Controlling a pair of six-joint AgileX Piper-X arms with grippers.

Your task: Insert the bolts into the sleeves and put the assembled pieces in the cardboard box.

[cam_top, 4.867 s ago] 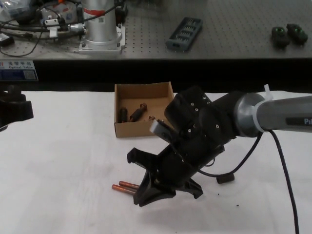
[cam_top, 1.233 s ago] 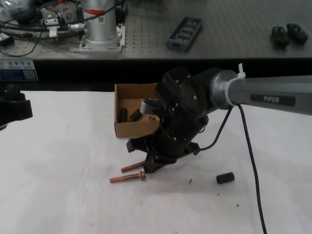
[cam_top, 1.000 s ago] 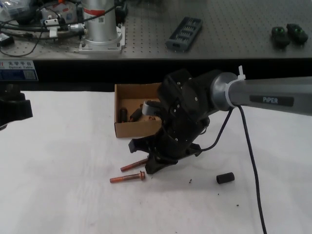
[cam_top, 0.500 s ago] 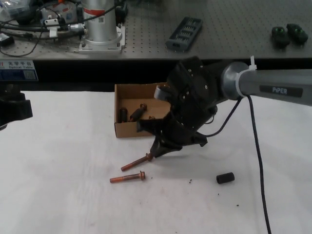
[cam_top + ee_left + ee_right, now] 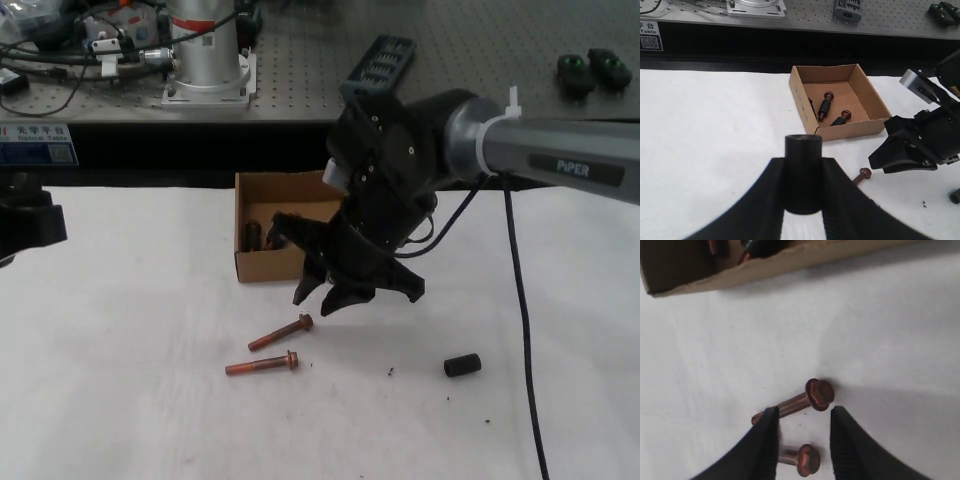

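Note:
Two copper bolts (image 5: pixel 280 333) (image 5: pixel 262 366) lie on the white cloth in front of the cardboard box (image 5: pixel 275 266). My right gripper (image 5: pixel 325 297) hangs open just above them, with nothing between its fingers. In the right wrist view the bolts (image 5: pixel 805 399) (image 5: pixel 801 458) lie below the right gripper (image 5: pixel 804 411). My left gripper (image 5: pixel 803 166) is shut on an upright black sleeve (image 5: pixel 802 149). The box (image 5: pixel 852 129) holds assembled pieces (image 5: pixel 824 106) (image 5: pixel 842 118). One loose black sleeve (image 5: pixel 462 365) lies to the right of the bolts.
A black part of an arm (image 5: pixel 28 225) sits at the bench's left edge. Behind the cloth runs a perforated metal table with a metal post (image 5: pixel 205 50), a dark rack (image 5: pixel 378 68) and cables. The right arm's cable (image 5: pixel 520 330) hangs over the cloth.
The right gripper, low over the bolts a second ago, has risen and drawn back toward the box. Both bolts stay on the cloth; the upper one is now uncovered.

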